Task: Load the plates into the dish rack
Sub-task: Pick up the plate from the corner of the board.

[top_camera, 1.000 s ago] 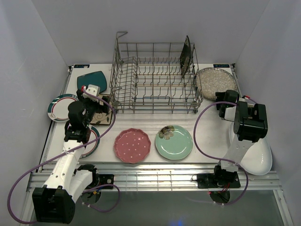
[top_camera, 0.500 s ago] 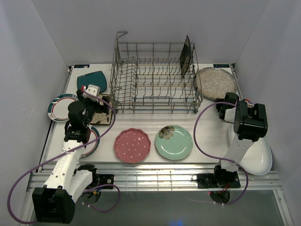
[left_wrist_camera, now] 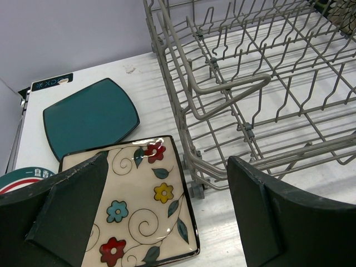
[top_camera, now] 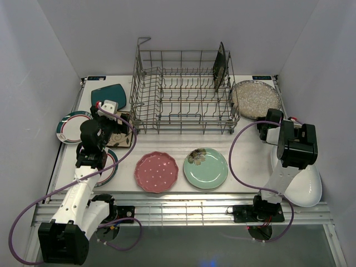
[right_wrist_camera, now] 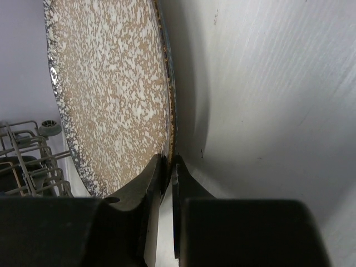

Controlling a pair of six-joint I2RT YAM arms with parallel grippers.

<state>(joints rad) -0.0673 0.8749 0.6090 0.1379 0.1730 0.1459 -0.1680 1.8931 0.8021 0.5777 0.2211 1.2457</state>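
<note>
**Pale-walled worktop (top_camera: pixel 245 156) with a dish rack (top_camera: pixel 183 97) and scattered plates**

From above, the white worktop is seen enclosed by plain pale walls. The grey wire dish rack is placed at the back centre, with one dark plate (top_camera: pixel 221 65) stood upright at its right end. A speckled plate (top_camera: pixel 255 98) is laid flat just right of the rack, and the right claw (top_camera: pixel 262 121) is set at its near edge. A pink dotted plate (top_camera: pixel 157 172) and a mint green plate (top_camera: pixel 206 168) are laid side by side in front of the rack. A white oval plate (top_camera: pixel 308 186) is partly covered by the right arm. At the left are laid a teal square plate (top_camera: pixel 110 93), a floral square plate (top_camera: pixel 122 133), a rimmed round plate (top_camera: pixel 68 127) and a second rimmed plate (top_camera: pixel 111 169). The left claw (top_camera: pixel 114 118) is held over the floral one.

From the left wrist, the left claw is seen spread wide and empty above the floral square plate, beside the rack's corner.

From the right wrist, the right claw's fingers (right_wrist_camera: pixel 151 181) are seen pinched shut on the speckled plate's rim.
</note>
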